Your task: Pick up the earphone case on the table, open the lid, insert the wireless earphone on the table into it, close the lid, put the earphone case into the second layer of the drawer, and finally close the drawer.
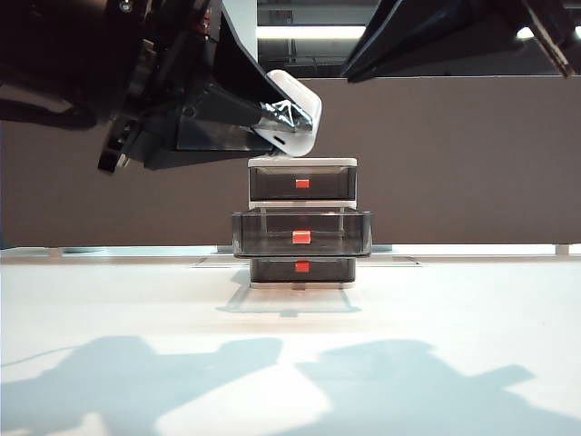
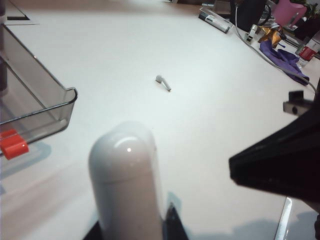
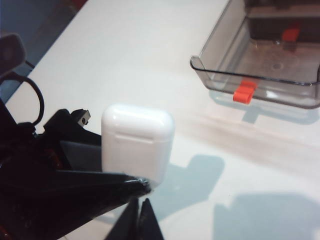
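Item: earphone case [image 1: 292,111], glossy white, lid [image 3: 138,120] shut. We find it raised above the worktop [image 1: 454,309], pinched at its lower part by the left pincer [image 2: 132,227], high near the middle of the exterior view.

Item: right pincer [image 3: 139,217]. We see its two dark fingertips pressed together with nothing between them, just beside the case.

Item: wireless earphone [image 2: 163,82], white, lying loose on the worktop, well apart from the case.

Item: three-tier drawer [image 1: 302,222], white frame. We note the second layer [image 1: 301,232], smoky and translucent with a red-orange tab [image 1: 301,237], pulled out; the top and bottom ones sit in.
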